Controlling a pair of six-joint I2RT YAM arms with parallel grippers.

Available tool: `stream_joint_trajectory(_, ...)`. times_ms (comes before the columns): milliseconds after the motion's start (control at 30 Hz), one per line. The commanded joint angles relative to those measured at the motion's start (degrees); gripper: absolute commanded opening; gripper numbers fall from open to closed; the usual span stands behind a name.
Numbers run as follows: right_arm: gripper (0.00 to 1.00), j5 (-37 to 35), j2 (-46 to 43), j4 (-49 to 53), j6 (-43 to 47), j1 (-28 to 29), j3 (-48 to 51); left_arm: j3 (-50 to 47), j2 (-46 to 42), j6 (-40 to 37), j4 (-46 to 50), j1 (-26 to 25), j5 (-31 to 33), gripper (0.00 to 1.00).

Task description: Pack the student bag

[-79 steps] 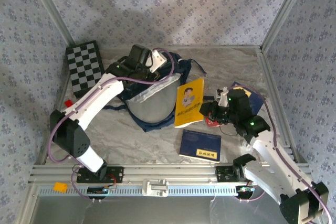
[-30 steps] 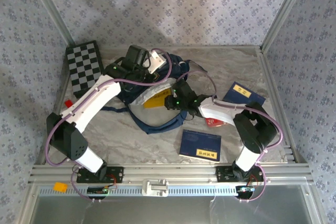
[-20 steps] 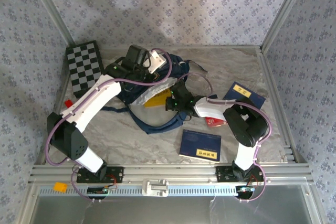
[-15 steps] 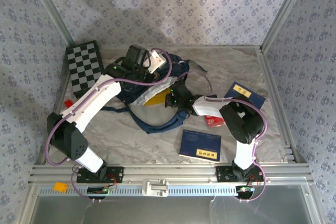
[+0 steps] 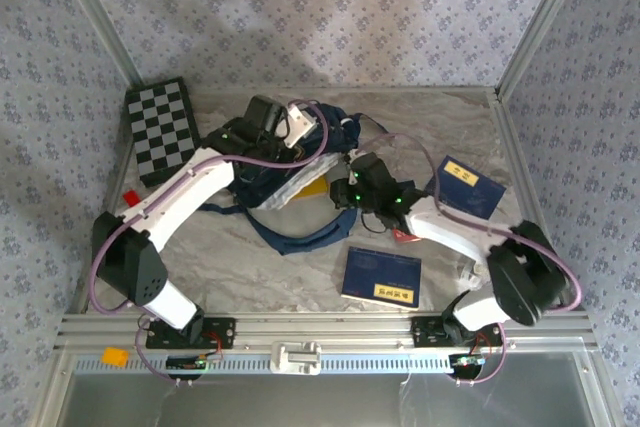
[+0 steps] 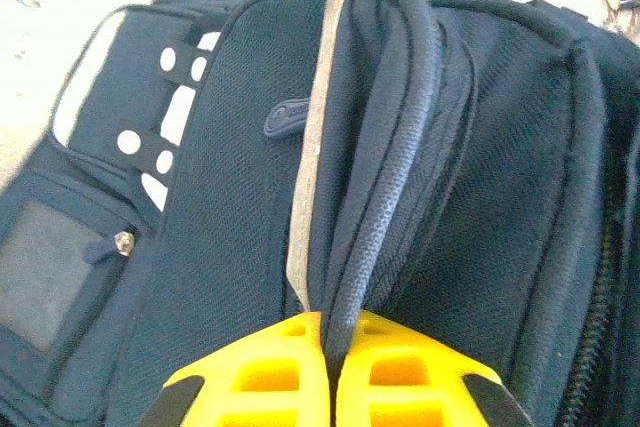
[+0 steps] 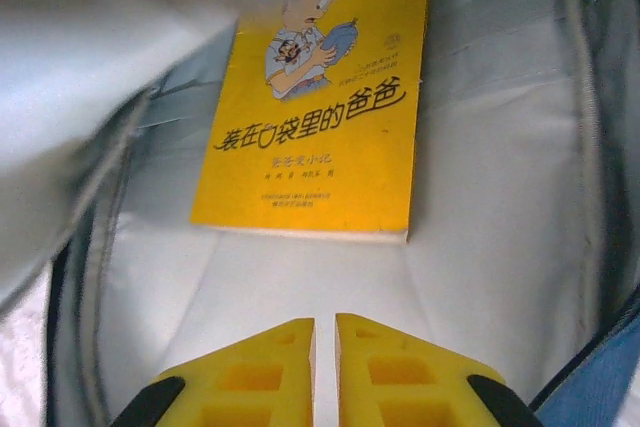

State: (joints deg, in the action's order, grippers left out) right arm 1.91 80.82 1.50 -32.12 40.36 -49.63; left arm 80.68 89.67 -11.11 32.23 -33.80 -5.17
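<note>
The student bag (image 5: 285, 172) lay slumped at the back left of the marble counter (image 5: 240, 267), its mouth open toward the right and its pale inside showing. A yellow book (image 7: 318, 97) lay flat inside it. My left claw (image 6: 330, 352) was clamped on the bag's thick dark cord (image 6: 395, 127), which ran up from between the yellow fingers, with the bag's white-patched front pocket off to the left in my wrist view. My right claw (image 7: 325, 347) sat at the bag's mouth, pointed at the yellow book but apart from it. Its fingers were pressed almost together, with only a thin slit between them and nothing in it. Nearer the front edge, a dark blue book (image 5: 381, 276) with a yellow label lay flat on the counter, and a second dark blue book (image 5: 468, 185) lay to the right. A small red item (image 5: 405, 235) showed beside my right arm, and a checkerboard (image 5: 160, 129) rested at the far left
</note>
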Motion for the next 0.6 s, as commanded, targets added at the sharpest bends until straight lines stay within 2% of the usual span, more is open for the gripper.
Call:
stream_joint_trajectory(0,0.17,-3.28,-6.1,13.77,-1.46,-0.43,1.5,-3.9,-1.33,5.43,-4.41,-0.21,-0.86,0.0)
stream_joint_trajectory(67,0.2,-4.39,-9.38,18.29,-2.9,-0.97,2.31,-5.88,-0.82,7.92,-5.07,-1.11,-0.33,0.05)
stream_joint_trajectory(200,0.25,-4.58,-13.73,29.93,-7.62,-2.48,2.47,-7.73,-0.42,12.7,-3.04,-3.88,2.0,0.24)
stream_joint_trajectory(367,0.32,-5.02,-18.76,39.22,-10.88,-3.97,4.5,-10.89,-4.23,25.05,-0.01,-7.07,3.42,0.42)
stream_joint_trajectory(467,0.44,-5.07,-22.69,43.59,-14.56,-4.64,6.17,-16.77,-9.47,33.12,-2.37,-9.04,1.3,0.49)
stream_joint_trajectory(567,0.54,-4.59,-26.14,47.35,-17.03,-5.97,8.39,-23.11,-15.15,42.52,-6.23,-12.19,-1.76,0.52)
